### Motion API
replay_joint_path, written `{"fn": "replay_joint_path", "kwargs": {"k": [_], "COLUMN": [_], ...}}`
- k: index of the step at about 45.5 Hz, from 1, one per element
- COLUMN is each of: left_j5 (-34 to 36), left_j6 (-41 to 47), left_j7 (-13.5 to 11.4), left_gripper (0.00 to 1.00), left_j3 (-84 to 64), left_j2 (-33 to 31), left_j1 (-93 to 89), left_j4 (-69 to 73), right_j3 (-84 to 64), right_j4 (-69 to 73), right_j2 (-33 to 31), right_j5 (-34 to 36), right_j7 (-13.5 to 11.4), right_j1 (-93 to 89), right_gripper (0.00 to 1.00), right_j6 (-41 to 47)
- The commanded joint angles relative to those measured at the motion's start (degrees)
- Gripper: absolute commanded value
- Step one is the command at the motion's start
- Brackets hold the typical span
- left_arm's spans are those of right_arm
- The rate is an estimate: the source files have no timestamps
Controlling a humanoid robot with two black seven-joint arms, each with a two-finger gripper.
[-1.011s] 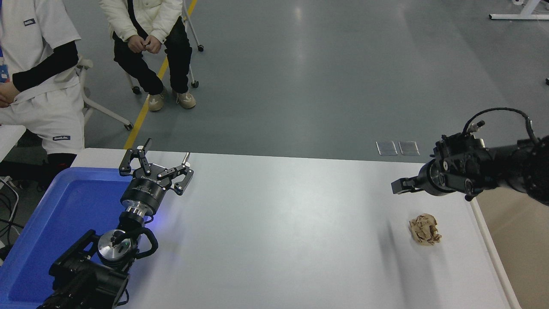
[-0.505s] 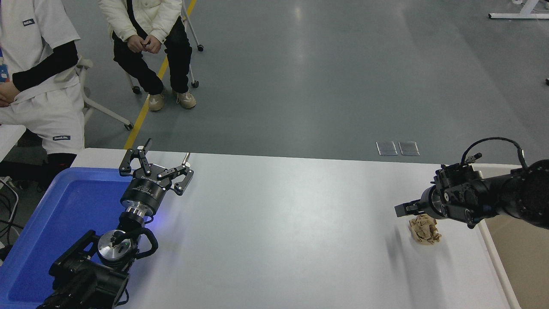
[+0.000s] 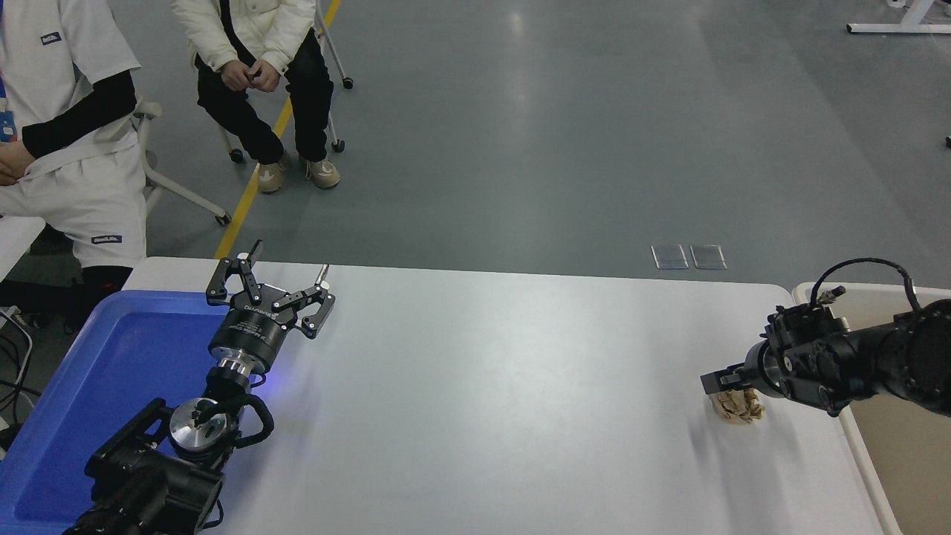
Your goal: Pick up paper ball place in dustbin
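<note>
Now the right claw [image 3: 732,386] is low over the white counter [image 3: 483,386], near its right edge, and it comes in from the right side of the picture. It sits directly on top of the paper ball [image 3: 735,407], which lies on the counter just under and in front of it. One finger [image 3: 715,382] shows at the left side of the ball; the other finger is hidden behind the claw body, so I cannot tell how wide the claw is or if it has hold of the paper. Only the lower part of the ball is visible, tan and crumpled.

Just beside the counter, at the right edge, stands the dustbin [image 3: 854,453], with pale rim and tan inside; the right arm passes above its far left part.

At the lower left, the left claw [image 3: 278,286] is parked with its fingers spread wide, holding nothing, above the border between the blue tray [image 3: 111,357] and the counter.

Two people [image 3: 252,67] sit at the far side on the grey floor.
</note>
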Motion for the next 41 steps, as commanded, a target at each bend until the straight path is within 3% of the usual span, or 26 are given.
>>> {"fn": "replay_joint_path", "kwargs": {"k": [1,14,16,22,29,41], "left_j5": [0.0,0.0,0.0,0.0,0.0,0.0], "left_j6": [0.06,0.06,0.06,0.06,0.06,0.06], "left_j7": [0.0,0.0,0.0,0.0,0.0,0.0], "left_gripper": [0.99,0.99,0.99,0.99,0.99,0.99], "left_j3": [0.0,0.0,0.0,0.0,0.0,0.0], "left_j2": [0.0,0.0,0.0,0.0,0.0,0.0], "left_j1": [0.0,0.0,0.0,0.0,0.0,0.0], "left_j4": [0.0,0.0,0.0,0.0,0.0,0.0], "right_j3": [0.47,0.47,0.47,0.47,0.47,0.03], "right_j4": [0.15,0.15,0.15,0.58,0.76,3.04], "right_j2": [0.26,0.35,0.35,0.44,0.35,-2.1], "right_j5": [-0.13,-1.36,-2.5,-4.71,-4.71,-4.71], "right_j7": [0.16,0.42,0.42,0.33,0.42,0.86], "right_j1": [-0.92,-3.21,-3.3,-3.56,-3.65,-0.23], "right_gripper": [0.99,0.94,0.83,0.36,0.01,0.0], "right_j6": [-0.75,-4.96,-5.14,-4.88,-4.53,-4.44]}}
